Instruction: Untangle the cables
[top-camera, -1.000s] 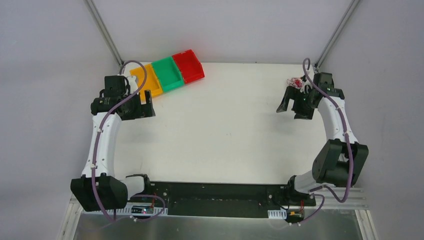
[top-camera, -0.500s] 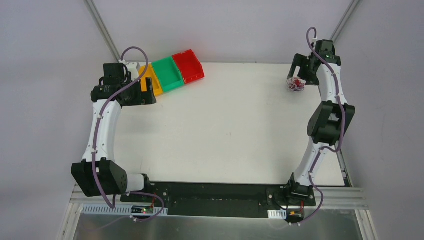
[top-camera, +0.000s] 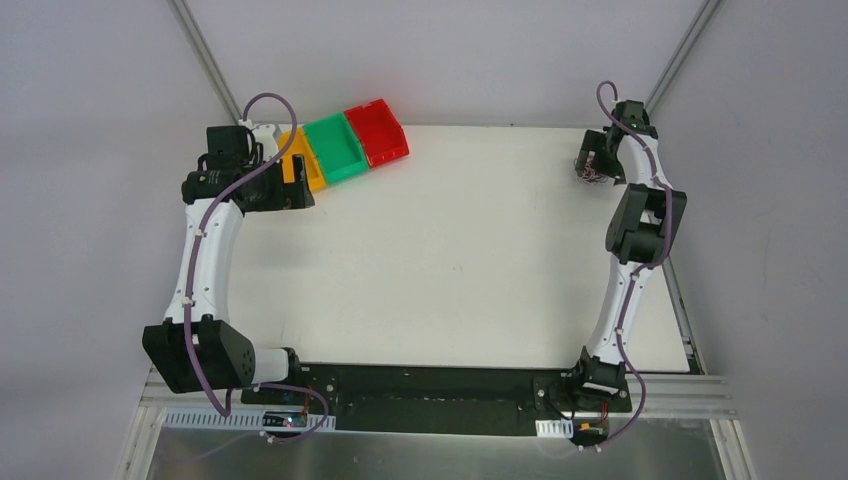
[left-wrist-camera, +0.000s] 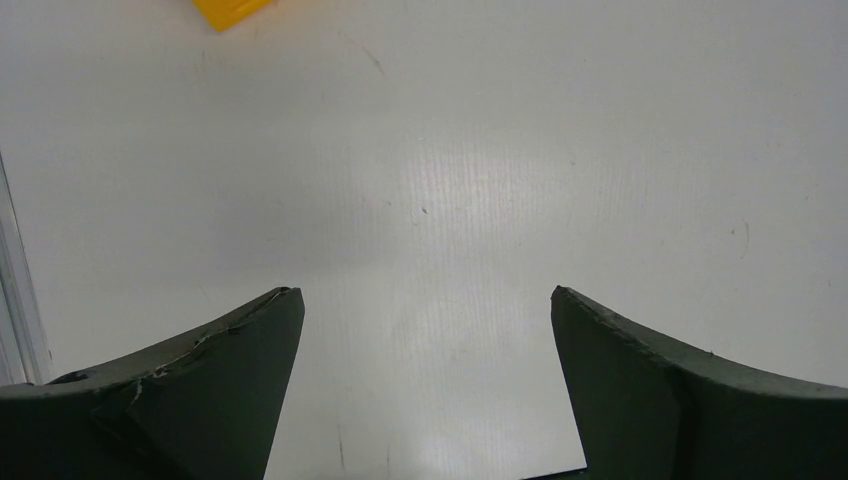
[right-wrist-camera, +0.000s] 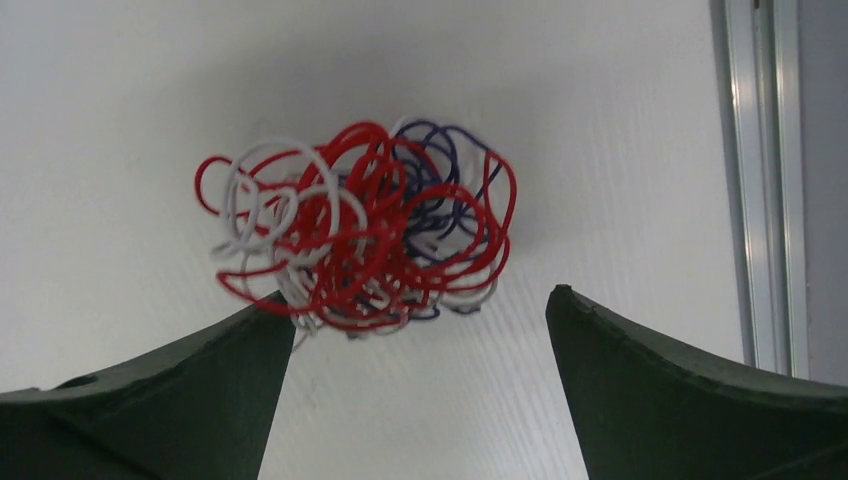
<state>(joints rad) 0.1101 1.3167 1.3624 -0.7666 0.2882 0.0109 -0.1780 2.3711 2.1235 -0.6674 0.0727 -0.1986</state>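
The right fingers (right-wrist-camera: 150, 400) stand spread wide with nothing between them, poised over the cables (right-wrist-camera: 360, 235), whose near edge lies just ahead of one fingertip. The left fingers (left-wrist-camera: 180, 400) are equally wide apart and empty, over bare bench (left-wrist-camera: 450, 200) near the corner of a yellow bin (left-wrist-camera: 232, 10). The cables lie as one small knotted ball of red, whitish and purple-blue loops at the far right corner of the bench, close to the metal edge rail (right-wrist-camera: 760, 180). They look very light, thin and springy, so a pinch on the whole ball would likely lift it as one lump. A better hold seems to be an outer loop, such as the red and white ones jutting from the ball's side away from the rail, while the other arm pulls elsewhere. Such thin wire may slip from blunt tips.
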